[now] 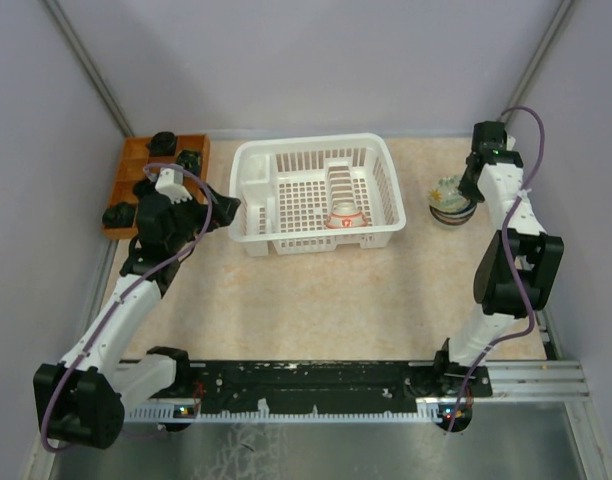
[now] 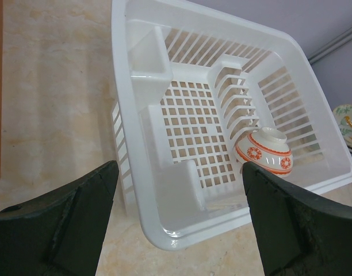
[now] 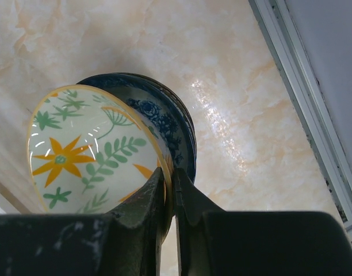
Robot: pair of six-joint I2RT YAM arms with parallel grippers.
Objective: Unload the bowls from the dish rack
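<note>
The white dish rack (image 1: 378, 170) stands at the table's middle back. One white bowl with red-orange marks (image 1: 345, 215) lies upside down in its right front part; it also shows in the left wrist view (image 2: 263, 152). My left gripper (image 1: 222, 211) is open and empty, just outside the rack's left side. My right gripper (image 3: 171, 190) is shut on the rim of a cream bowl with orange flowers and green leaves (image 3: 84, 155). That bowl is tilted on a blue-and-white patterned bowl (image 3: 164, 115). The stack (image 1: 448, 197) sits right of the rack.
A brown wooden compartmented tray (image 1: 133, 160) with small dark lumps lies at the back left, behind my left arm. A metal rail (image 3: 302, 86) runs along the table's right edge, close to the bowl stack. Grey walls enclose the table.
</note>
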